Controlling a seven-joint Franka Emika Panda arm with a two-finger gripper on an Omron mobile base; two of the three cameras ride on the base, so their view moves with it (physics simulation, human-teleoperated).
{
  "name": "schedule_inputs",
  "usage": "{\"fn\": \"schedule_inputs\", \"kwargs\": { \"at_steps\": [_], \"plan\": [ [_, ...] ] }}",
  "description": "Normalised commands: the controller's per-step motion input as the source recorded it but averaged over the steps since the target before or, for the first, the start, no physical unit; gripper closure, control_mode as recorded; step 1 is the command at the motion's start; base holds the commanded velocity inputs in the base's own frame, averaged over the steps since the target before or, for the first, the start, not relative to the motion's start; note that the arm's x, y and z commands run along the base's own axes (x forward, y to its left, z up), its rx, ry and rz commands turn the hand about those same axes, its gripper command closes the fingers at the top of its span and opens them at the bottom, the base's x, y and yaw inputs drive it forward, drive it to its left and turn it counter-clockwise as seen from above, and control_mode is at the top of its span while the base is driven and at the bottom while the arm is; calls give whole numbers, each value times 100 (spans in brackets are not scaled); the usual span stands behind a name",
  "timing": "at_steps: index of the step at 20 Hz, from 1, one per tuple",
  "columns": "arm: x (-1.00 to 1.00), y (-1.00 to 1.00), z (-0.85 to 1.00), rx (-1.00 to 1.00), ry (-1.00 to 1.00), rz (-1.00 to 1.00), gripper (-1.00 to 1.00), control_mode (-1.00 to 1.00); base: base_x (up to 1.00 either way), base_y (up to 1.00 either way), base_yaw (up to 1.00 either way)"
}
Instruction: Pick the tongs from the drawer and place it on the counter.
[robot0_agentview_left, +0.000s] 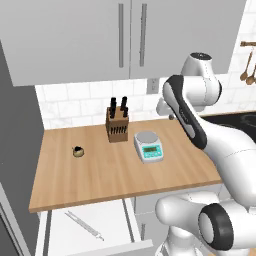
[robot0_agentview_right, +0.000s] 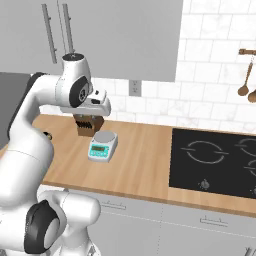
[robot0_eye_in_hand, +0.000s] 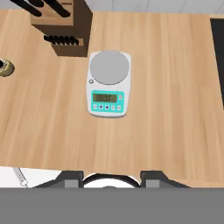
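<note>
Wooden counter with a plank grain runs below grey upper cabinets and a white tiled wall. On it stands a brown knife block holding black-handled knives, near the wall. Just beside the block, toward the front, sits a white kitchen scale with a round grey plate and a turquoise panel. A small dark and tan object sits well apart to the left; it is too small to identify. At the counter's right end lies a black glass cooktop, with wooden spoons hanging on the wall above it.

Below the counter's front edge the white drawer stands pulled open. The tongs lie flat inside it on the white floor, slim and silver-grey, running diagonally.

The white robot arm is raised above the counter, with its gripper over the area near the scale. Its two dark fingertips sit spread apart with nothing between them.
</note>
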Motion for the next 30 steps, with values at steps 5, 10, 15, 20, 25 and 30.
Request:
{"fn": "schedule_inputs", "kwargs": {
  "at_steps": [5,10,15,20,25,30],
  "plan": [
    [-56,38,-7,-1,0,0,-100,-100,0,0,0],
    [-29,98,-10,-4,0,0,-100,-100,0,0,0],
    [-28,98,-9,0,0,0,-100,-100,0,0,0],
    [-2,71,-4,0,0,0,-100,-100,0,0,0],
    [2,29,-5,0,4,0,-100,-100,0,0,0],
    [0,3,-34,5,2,3,-100,-100,0,0,0]
  ]
}}
